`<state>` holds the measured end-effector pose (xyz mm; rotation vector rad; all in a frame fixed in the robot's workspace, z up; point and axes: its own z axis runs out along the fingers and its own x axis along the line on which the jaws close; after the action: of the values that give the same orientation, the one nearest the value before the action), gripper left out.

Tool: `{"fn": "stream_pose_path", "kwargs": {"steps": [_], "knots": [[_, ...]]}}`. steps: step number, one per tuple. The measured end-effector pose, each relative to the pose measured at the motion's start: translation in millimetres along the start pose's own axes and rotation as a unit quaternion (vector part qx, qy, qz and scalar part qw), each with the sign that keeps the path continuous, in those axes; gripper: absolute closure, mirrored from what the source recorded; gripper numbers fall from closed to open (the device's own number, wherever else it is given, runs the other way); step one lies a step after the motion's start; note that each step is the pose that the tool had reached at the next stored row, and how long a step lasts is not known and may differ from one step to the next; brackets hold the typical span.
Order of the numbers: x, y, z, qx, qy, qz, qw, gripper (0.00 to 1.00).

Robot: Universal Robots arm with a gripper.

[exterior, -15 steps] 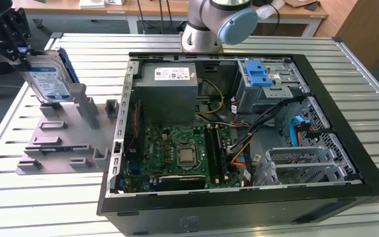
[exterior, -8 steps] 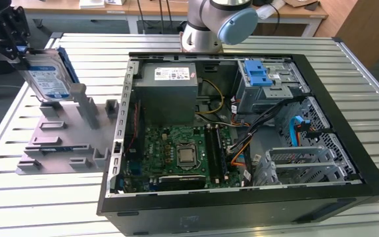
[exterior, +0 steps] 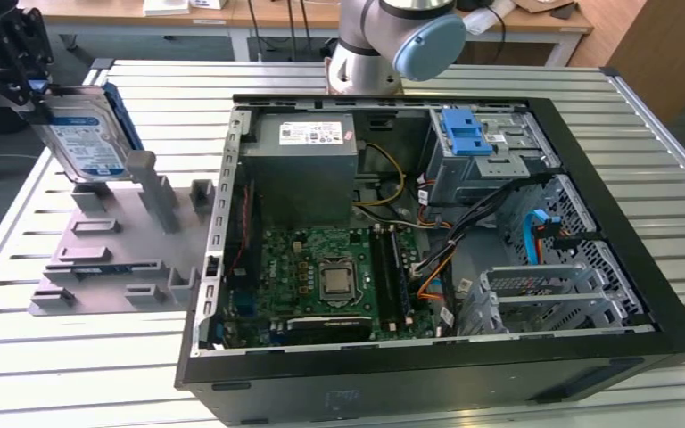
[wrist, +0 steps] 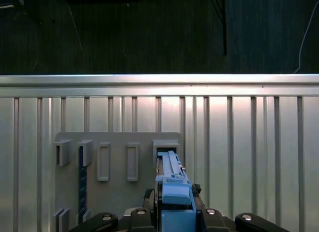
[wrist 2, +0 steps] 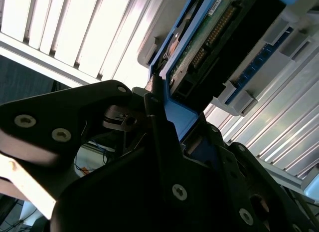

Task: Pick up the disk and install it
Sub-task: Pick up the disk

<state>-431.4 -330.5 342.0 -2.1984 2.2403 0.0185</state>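
Note:
The disk [exterior: 85, 134], a silver drive with a white-and-blue label in a blue carrier, stands upright on edge at the exterior view's far left. My gripper [exterior: 43, 89] is shut on its upper end. Its lower end sits at the tall upright of the grey holder fixture [exterior: 104, 259]; I cannot tell whether it is clear of the slot. In the first wrist view the carrier's blue edge [wrist: 172, 184] runs out from the gripper [wrist: 172, 214] over the fixture [wrist: 119, 192]. The second wrist view shows the disk's green circuit board [wrist 2: 209, 37] and dark fingers [wrist 2: 159, 127] clamping the carrier.
An open computer case [exterior: 218, 267] lies to the exterior view's right of the fixture, with a grey power supply [exterior: 307, 147], a motherboard [exterior: 331, 276], cables and a blue-latched drive cage [exterior: 467, 134]. Everything rests on a slatted aluminium table [exterior: 81, 374]. The arm's base [exterior: 367, 53] stands behind the case.

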Motion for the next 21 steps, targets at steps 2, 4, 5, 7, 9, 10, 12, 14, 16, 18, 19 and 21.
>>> {"fn": "stream_pose_path", "kwargs": {"steps": [2, 4, 5, 7, 9, 10, 12, 14, 16, 18, 19, 21], "knots": [[0.0, 0.0, -0.6, 0.0, 0.0, 0.0, 1.0, 0.64], [0.0, 0.0, -1.3, -0.0001, 0.0, 0.0, 1.0, 0.64], [0.0, 0.0, -1.6, -0.0001, 0.0, 0.0, 1.0, 0.64], [0.0, 0.0, -2.3, -0.0001, 0.0, 0.0, 1.0, 0.64], [-0.1, 0.0, -3.3, -0.0001, 0.0, 0.0, 1.0, 0.64], [-0.1, 0.0, -3.7, 0.0, 0.0, 0.0, 1.0, 0.64], [-0.1, 0.0, -4.5, 0.0, 0.0, 0.0, 1.0, 0.64], [-0.1, 0.0, -4.8, 0.0, 0.0, 0.0, 1.0, 0.64], [-0.1, 0.0, -5.4, 0.0, 0.0, 0.0, 1.0, 0.64], [-0.1, 0.0, -5.6, 0.0001, 0.0, 0.0, 1.0, 0.64], [-0.1, 0.0, -5.8, 0.0, 0.0, 0.0, 1.0, 0.64], [-0.1, 0.0, -6.1, -0.0001, 0.0, 0.0, 1.0, 0.64]]}}
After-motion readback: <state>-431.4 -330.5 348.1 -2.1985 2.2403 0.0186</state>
